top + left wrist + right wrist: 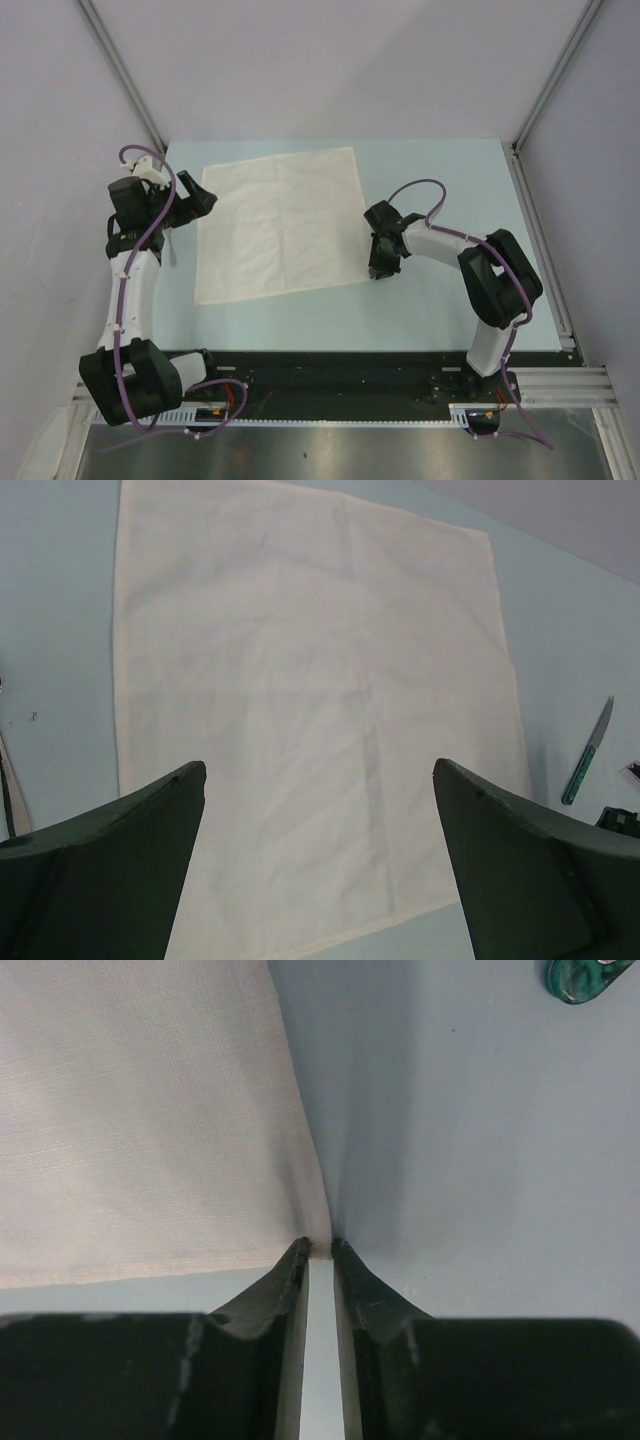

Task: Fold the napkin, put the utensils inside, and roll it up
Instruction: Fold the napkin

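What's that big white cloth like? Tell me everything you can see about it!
The napkin is a plain white, woven-looking cloth, nearly square, with faint creases. It lies spread flat and unfolded on the pale blue table, turned slightly askew. The right gripper pinches its near right corner, which puckers up a little. The left gripper hangs open by its far left corner. The knife lies apart from it.

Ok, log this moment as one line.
napkin: flat, unfolded | right hand: pinching napkin corner | left hand: open over napkin | knife: lying beside napkin
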Controlling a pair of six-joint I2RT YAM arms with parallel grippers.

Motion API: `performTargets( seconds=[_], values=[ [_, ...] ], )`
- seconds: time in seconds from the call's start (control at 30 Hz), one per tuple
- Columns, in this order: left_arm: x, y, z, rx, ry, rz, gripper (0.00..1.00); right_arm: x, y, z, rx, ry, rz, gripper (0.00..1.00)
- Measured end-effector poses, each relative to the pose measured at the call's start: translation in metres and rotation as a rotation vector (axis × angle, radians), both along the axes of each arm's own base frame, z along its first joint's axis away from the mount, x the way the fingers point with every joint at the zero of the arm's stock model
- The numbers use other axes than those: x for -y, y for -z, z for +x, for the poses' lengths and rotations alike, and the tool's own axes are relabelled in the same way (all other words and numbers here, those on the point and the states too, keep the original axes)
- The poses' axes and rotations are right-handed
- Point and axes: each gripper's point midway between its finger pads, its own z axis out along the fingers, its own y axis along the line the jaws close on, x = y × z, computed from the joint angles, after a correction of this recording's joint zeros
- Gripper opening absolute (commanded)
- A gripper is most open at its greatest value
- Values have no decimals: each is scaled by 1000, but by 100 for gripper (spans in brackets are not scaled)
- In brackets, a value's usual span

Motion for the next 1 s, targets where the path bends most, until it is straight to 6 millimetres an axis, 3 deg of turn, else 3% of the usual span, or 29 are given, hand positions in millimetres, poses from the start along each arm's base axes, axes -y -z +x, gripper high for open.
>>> performTargets(
  seconds=[0.1, 0.37, 0.47, 0.73, 0.87, 1.0],
  values=[
    [-1, 0, 0, 0, -1, -1, 100, 0, 1, 1, -1, 9, 7, 0],
    [-2, 0, 0, 1, -3, -3, 100, 8, 0, 3, 6, 32, 25, 0],
    [-2, 0, 0, 1, -1, -4, 100, 27, 0, 2, 7, 73, 6, 0],
    [2, -1, -1, 3, 15, -12, 100, 101, -10, -16, -12, 204, -114, 0],
    [2, -1, -1, 4, 19, -14, 100, 115, -23, -19, 5, 221, -137, 0],
    [2, -1, -1, 4, 20, -14, 100, 115, -31, -21, 2, 203, -145, 0]
  ],
)
